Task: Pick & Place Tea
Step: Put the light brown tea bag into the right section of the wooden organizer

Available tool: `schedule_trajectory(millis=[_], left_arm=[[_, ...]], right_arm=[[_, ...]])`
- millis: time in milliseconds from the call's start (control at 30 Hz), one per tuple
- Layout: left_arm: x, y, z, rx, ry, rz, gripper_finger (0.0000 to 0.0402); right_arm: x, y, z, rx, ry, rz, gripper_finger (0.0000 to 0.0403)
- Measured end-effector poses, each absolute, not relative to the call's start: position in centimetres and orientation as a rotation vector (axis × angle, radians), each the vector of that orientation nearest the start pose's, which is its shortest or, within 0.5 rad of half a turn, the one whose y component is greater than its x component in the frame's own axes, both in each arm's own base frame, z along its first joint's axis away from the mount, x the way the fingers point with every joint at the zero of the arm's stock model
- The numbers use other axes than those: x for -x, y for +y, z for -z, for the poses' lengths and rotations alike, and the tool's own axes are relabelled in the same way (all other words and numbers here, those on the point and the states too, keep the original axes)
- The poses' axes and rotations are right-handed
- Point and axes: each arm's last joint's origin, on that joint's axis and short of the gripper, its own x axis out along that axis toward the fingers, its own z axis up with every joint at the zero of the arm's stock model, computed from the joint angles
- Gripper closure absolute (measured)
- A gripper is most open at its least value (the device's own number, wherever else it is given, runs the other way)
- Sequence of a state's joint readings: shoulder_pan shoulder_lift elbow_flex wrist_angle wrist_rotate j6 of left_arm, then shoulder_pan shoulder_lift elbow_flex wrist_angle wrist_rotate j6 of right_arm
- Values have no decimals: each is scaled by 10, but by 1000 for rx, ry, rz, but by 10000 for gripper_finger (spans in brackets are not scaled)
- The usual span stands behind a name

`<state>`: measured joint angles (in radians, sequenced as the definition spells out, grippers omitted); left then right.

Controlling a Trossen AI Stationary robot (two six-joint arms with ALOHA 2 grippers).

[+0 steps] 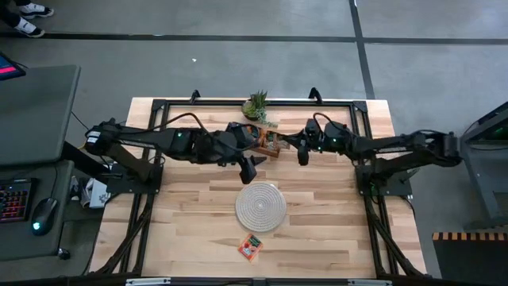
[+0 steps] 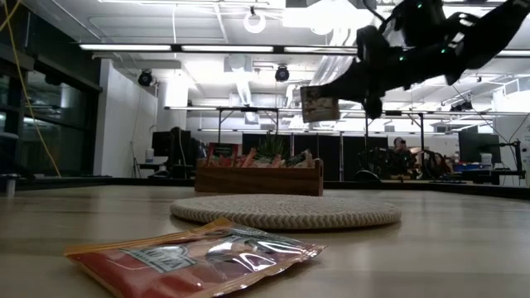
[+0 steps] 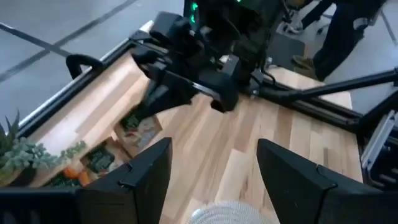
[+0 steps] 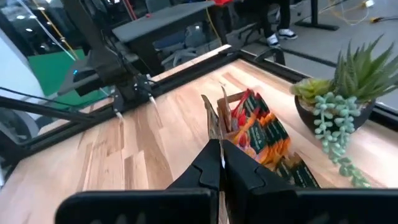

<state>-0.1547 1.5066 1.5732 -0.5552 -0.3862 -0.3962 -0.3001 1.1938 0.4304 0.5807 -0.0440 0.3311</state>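
Item: pale wooden slatted table (image 1: 317, 238). You have both dark arms reaching in over its far half.

Item: right gripper (image 4: 217, 163), above the table just beside the tray. Its jaws are pressed together on the edge of one small flat beige sachet (image 4: 212, 121), which you see hanging in the air in the low view (image 2: 320, 105).

Item: left gripper (image 3: 214, 165), raised over the table between the tray and the mat. Its jaws stand spread wide with nothing between them.

Item: brown wooden compartment tray (image 1: 270, 144), at the far middle of the table. You find it packed with upright orange-red sachets with dark green marks (image 4: 264, 134); how many, you cannot tell.

Item: round whitish woven mat (image 1: 260, 206), at the table's centre, nothing on it.

Item: one orange-red square sachet (image 1: 251, 248), lying flat on the table just near-side of the mat, not touching it. In the low view it lies closest to the camera (image 2: 195, 261).

Item: small green succulent in a dark pot (image 1: 257, 106), at the far edge, behind the tray.
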Motion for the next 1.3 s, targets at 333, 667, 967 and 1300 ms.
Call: schedule_trajectory(millis=[333, 667, 967, 1300], left_arm=[[-293, -35, -383, 339, 351, -328, 170], [-239, -25, -340, 451, 143, -349, 170], [-213, -21, -315, 460, 127, -339, 170], [-172, -15, -306, 469, 81, -320, 170]], right_arm=[[-238, -95, -177, -418, 163, 302, 403], [-265, -118, -183, -392, 192, 326, 403], [-289, -132, -170, -433, 291, 346, 403], [-291, -129, -161, -475, 334, 428, 403]])
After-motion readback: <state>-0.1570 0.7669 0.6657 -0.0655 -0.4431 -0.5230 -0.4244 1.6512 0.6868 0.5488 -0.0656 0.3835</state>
